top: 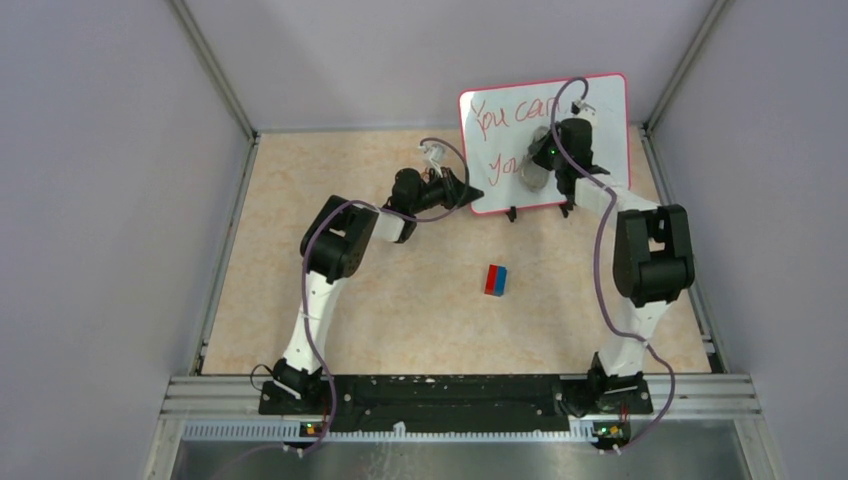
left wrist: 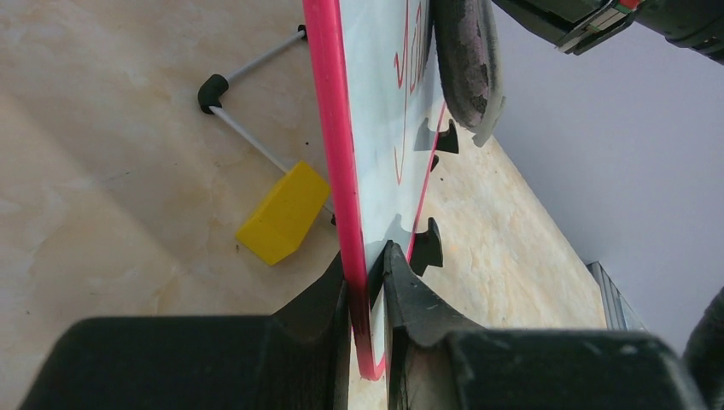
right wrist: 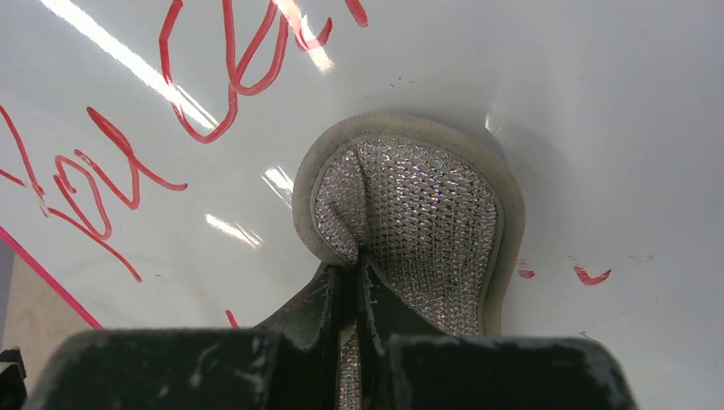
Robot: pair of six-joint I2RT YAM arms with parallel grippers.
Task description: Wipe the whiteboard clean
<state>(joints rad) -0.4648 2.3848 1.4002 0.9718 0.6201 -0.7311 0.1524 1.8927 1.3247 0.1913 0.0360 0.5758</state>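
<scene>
The whiteboard stands upright, its pink edge clamped by the left gripper. The right gripper pinches a silver pad against its face. A yellow block lies behind the board near the left gripper; a red-and-blue block lies apart.

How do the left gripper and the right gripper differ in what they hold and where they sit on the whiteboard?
The left gripper pinches the whiteboard itself, by its pink frame; the right gripper pinches a grey glittery pad. The left gripper sits at the board's side edge; the right gripper is over the written face, pad against it. Both are shut on something.
</scene>
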